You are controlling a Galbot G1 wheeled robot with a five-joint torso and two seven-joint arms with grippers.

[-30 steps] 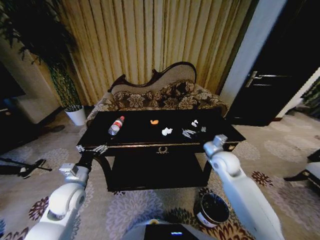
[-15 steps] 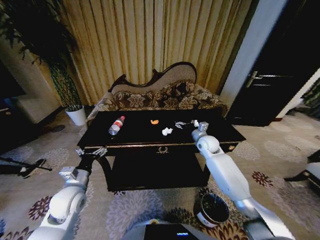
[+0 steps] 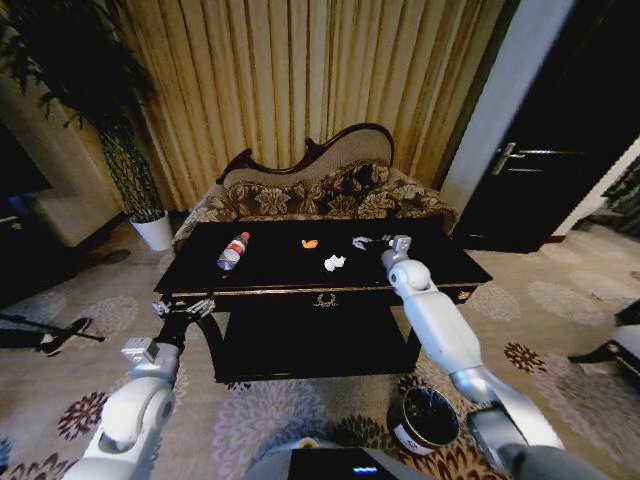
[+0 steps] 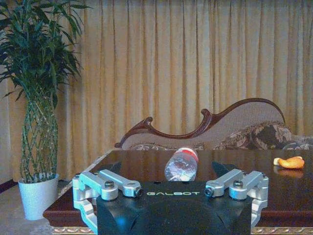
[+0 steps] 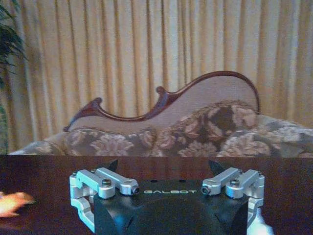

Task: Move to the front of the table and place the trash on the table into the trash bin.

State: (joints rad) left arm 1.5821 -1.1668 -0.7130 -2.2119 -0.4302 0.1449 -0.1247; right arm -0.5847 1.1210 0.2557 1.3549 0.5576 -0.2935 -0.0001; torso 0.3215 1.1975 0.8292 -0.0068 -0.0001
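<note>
Over the tabletop (image 3: pixel 280 268), toward its far right part, we have our right end effector (image 3: pixel 375 242) stretched out low above the dark glossy surface, its fingers spread open and holding nothing. A small pale piece, part of the trash, appears to lie beside its right finger, though we cannot tell whether they touch. The crumpled white paper wad (image 3: pixel 334 263) sits just nearer us and a little to the left of that end effector, the orange scrap (image 3: pixel 310 243) further left of it, and the clear bottle with the red label (image 3: pixel 232 251) well apart on the left half, lying on its side. From the right wrist view the fingers (image 5: pixel 230 183) frame the sofa (image 5: pixel 195 132) beyond the far edge, with the orange scrap off to one side and a white bit at the frame's lower corner, so we judge the arm is on its way to come down on a piece near the back. Our left end effector (image 3: pixel 184 306) waits at the front left corner of the tabletop, level with the edge, also open and empty, and its wrist view looks straight along the surface at the bottle. The trash bin (image 3: pixel 424 418) stands on the carpet below and behind the right arm, close to our base, which suits a short carry down from the tabletop.
</note>
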